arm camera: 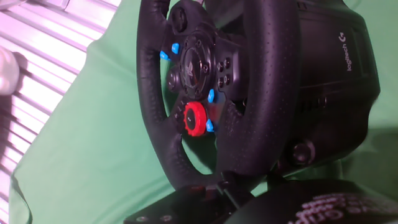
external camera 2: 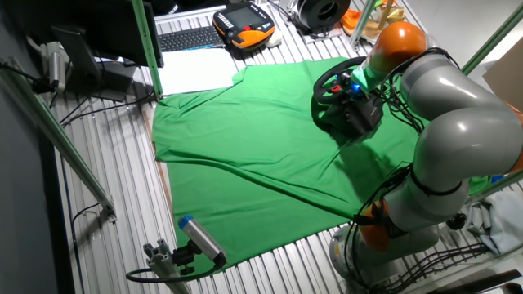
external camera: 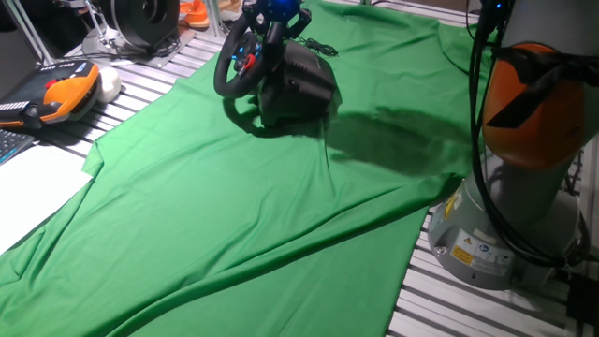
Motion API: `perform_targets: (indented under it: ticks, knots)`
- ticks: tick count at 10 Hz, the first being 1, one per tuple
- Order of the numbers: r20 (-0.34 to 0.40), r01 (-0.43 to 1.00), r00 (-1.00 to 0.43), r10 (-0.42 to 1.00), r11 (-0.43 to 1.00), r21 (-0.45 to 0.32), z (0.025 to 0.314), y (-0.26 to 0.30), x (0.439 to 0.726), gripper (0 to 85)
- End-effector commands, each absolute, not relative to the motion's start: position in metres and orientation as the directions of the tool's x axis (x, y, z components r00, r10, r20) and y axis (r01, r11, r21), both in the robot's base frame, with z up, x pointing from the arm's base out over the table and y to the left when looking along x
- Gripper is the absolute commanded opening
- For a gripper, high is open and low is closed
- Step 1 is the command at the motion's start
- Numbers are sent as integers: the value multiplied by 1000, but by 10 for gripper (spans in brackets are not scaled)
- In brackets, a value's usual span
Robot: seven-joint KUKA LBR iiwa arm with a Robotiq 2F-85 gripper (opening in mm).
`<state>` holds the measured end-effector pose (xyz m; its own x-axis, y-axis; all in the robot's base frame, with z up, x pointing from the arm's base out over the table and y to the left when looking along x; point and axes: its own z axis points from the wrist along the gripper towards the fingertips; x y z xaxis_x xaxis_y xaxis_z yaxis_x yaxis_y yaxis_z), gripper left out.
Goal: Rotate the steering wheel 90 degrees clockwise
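The black steering wheel [external camera: 234, 58] stands on its bulky black base [external camera: 304, 84] at the far end of the green cloth [external camera: 234, 215]. It also shows in the other fixed view [external camera 2: 328, 90]. In the hand view its rim [arm camera: 261, 93] and its hub with red and blue buttons [arm camera: 194, 118] fill the frame, and the base [arm camera: 339, 68] is at the right. My gripper [external camera: 271, 26] is at the top of the rim, also in the other fixed view [external camera 2: 357, 84]. In the hand view the gripper [arm camera: 242, 199] has a finger on each side of the rim and looks closed on it.
An orange teach pendant [external camera: 61, 94] and white paper [external camera: 28, 187] lie left of the cloth. A round black-and-silver device [external camera: 145, 19] stands behind. A keyboard [external camera 2: 188, 37] lies beside the pendant. My arm's base [external camera: 487, 234] stands at the cloth's right edge.
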<state>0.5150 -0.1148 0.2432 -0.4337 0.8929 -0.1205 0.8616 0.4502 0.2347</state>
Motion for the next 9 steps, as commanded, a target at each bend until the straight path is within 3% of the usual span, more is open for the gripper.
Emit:
perform_targets:
  ticks: [1, 9]
  knots:
    - [-124, 862, -430, 894, 447, 237, 242, -114, 516, 0]
    - [-151, 870, -419, 896, 443, 216, 235, -110, 521, 0]
